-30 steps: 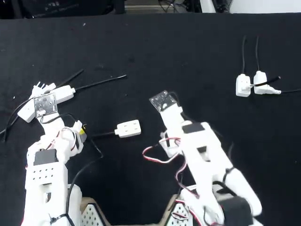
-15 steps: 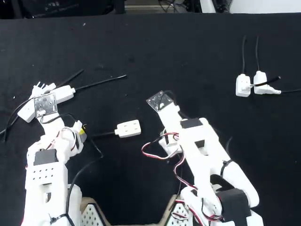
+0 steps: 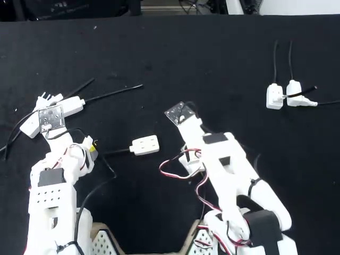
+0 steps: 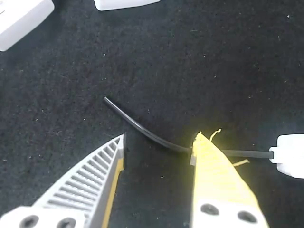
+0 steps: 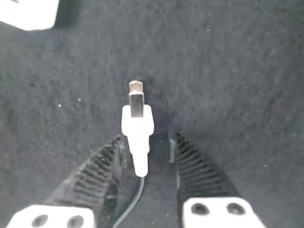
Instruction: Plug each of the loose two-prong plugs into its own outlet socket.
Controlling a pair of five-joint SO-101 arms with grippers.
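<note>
So we're at the grab stage for one plug: the right pincer (image 5: 148,138) is only partly open, with the loose two-prong plug (image 5: 137,123) lying on the table (image 3: 159,53) between its fingers. It sits nearer one of them, prongs pointing away, and isn't clamped yet as far as I can tell. Next move imo: pinch the plug body square, lift, swing the prongs round to the free outlet socket (image 3: 145,144) close by on the arm's left, and push straight in. The left pincer (image 4: 159,142) is wider, straddling a black cable (image 4: 142,130) and gripping nothing. Versus a second ago, the right arm has barely shifted in the high view; the left arm and socket haven't budged.
</note>
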